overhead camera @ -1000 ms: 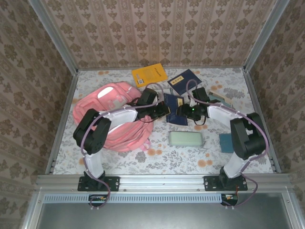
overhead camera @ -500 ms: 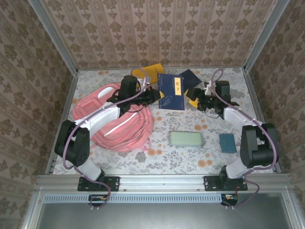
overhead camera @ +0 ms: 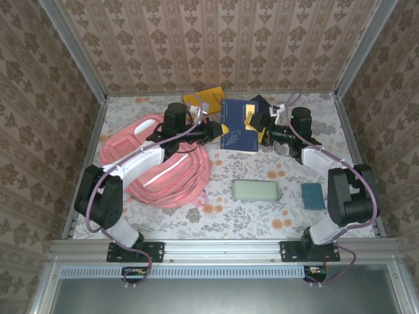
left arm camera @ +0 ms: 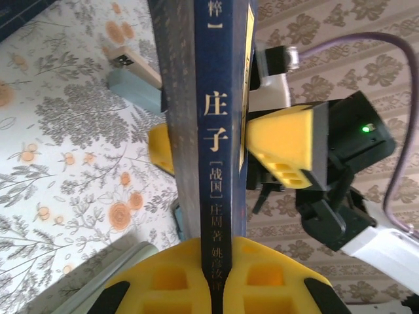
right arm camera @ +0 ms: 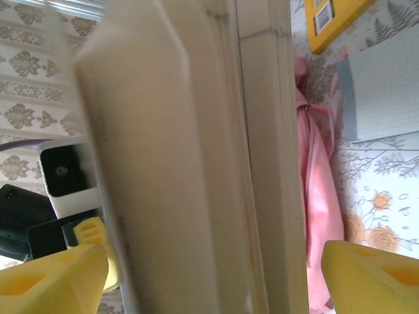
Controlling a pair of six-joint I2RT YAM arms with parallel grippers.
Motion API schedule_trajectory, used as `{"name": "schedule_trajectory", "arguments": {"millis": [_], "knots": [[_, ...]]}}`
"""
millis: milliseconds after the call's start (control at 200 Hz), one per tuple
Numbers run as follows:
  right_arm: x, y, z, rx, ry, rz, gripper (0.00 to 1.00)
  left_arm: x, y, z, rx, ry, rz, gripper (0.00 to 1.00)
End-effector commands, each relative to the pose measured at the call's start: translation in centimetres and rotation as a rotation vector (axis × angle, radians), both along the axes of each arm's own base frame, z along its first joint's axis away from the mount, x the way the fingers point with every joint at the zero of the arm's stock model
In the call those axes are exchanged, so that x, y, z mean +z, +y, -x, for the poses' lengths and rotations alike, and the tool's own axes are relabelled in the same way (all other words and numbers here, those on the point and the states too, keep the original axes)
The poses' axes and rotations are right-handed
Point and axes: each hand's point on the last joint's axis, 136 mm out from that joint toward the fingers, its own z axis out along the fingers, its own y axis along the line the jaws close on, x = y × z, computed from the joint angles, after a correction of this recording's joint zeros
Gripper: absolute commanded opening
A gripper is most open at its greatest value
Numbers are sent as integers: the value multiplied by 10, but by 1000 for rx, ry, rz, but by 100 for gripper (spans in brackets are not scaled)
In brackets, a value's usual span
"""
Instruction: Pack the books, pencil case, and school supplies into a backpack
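Book (overhead camera: 234, 131) pinched by L hand (overhead camera: 220, 131); R hand (overhead camera: 257, 127), spread, now straddles it.

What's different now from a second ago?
The left gripper, shut on the navy book throughout, lifted it higher above the table's middle. The right gripper backed off to the right, opened wider, then came in again; its open fingers now straddle the book's other edge. The green case, the small teal piece and the yellow book stayed put.
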Motion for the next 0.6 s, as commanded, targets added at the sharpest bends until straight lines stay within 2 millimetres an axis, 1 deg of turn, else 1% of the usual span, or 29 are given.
{"name": "schedule_trajectory", "arguments": {"millis": [0, 100, 175, 285, 380, 400, 470, 495, 555, 585, 595], "knots": [[10, 11, 1, 52, -21, -54, 86, 44, 1, 7, -44, -99, 104, 0], [18, 15, 0, 73, -43, -84, 85, 46, 3, 6, -39, -104, 112, 0], [28, 16, 2, 84, -60, -100, 78, 40, 7, 5, -36, -96, 96, 0], [37, 16, 8, 106, -85, -97, 57, 28, 16, 2, -25, -79, 64, 0], [37, 17, 13, 125, -88, -83, 39, 17, 21, 1, -30, -51, 29, 0], [37, 17, 14, 127, -88, -80, 33, 15, 22, 1, -33, -48, 22, 0], [36, 17, 18, 133, -87, -68, 7, 10, 24, 2, -35, -47, 2, 0], [36, 17, 19, 133, -87, -63, 1, 9, 25, 2, -36, -44, -5, 0], [36, 16, 21, 128, -88, -49, 0, 4, 27, 2, -33, -36, -28, 0], [36, 15, 22, 126, -90, -42, 0, 2, 29, 2, -30, -35, -39, 10], [37, 15, 23, 124, -91, -40, 0, 1, 29, 2, -30, -34, -42, 12]]}}
